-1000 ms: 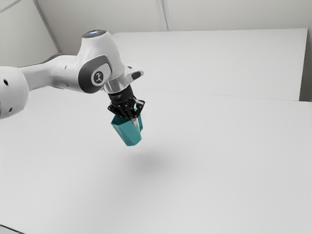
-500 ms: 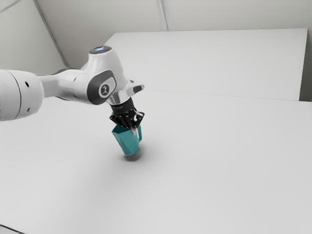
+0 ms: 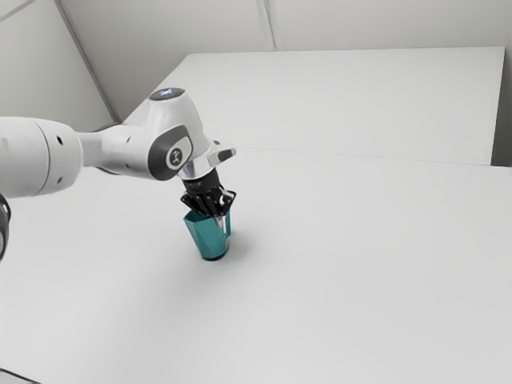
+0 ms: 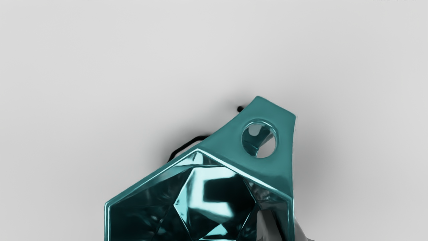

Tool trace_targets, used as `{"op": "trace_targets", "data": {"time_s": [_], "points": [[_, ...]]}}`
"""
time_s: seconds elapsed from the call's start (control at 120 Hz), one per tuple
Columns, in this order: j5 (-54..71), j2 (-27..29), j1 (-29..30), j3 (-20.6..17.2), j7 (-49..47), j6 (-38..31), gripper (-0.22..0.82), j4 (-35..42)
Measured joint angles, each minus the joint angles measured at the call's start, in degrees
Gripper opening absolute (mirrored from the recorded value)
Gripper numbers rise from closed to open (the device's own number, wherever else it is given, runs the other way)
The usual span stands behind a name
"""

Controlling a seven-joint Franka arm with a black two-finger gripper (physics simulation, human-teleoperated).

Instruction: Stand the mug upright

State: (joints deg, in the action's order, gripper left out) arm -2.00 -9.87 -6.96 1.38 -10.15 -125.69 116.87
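The mug (image 3: 206,237) is a little left of centre in the exterior view's frame, about midway up, with its mouth up and its base down by the white desk (image 3: 344,272). It looks close to upright, with a slight lean in that view. A dark shadow hugs the underside of the base, and I cannot tell whether the whole base rests on the desk. The handle (image 3: 228,225) is on the side toward the exterior view's right.

The tool (image 3: 217,216) comes down onto the mug from above, at the rim near the handle, and it is clamped on the mug's wall. In the wrist view the tool (image 4: 285,231) has one finger (image 4: 265,227) inside the mug and the other finger (image 4: 302,232) outside, with the wall pinched between them. The handle has a round hole through it, and the inside of the mug is shiny and faceted.

The arm (image 3: 120,152) reaches in from the exterior view's left. A grey wall (image 3: 48,64) stands at the upper left of that frame, and a thin dark line (image 3: 18,375) crosses its lower left corner
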Motion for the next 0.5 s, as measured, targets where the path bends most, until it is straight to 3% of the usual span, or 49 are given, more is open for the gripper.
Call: {"op": "trace_targets", "data": {"time_s": [0.125,0.217,0.342,0.5], "points": [[-0.1,0.75,0.0,0.02,0.45,0.57,0.2,-0.04],[-0.1,1.97,-0.07,0.03,0.71,1.25,0.34,-0.04],[-0.1,4.39,-0.15,0.03,1.01,2.52,0.46,-0.04],[-0.11,8.18,-0.87,0.03,1.29,4.49,0.54,-0.39]]}}
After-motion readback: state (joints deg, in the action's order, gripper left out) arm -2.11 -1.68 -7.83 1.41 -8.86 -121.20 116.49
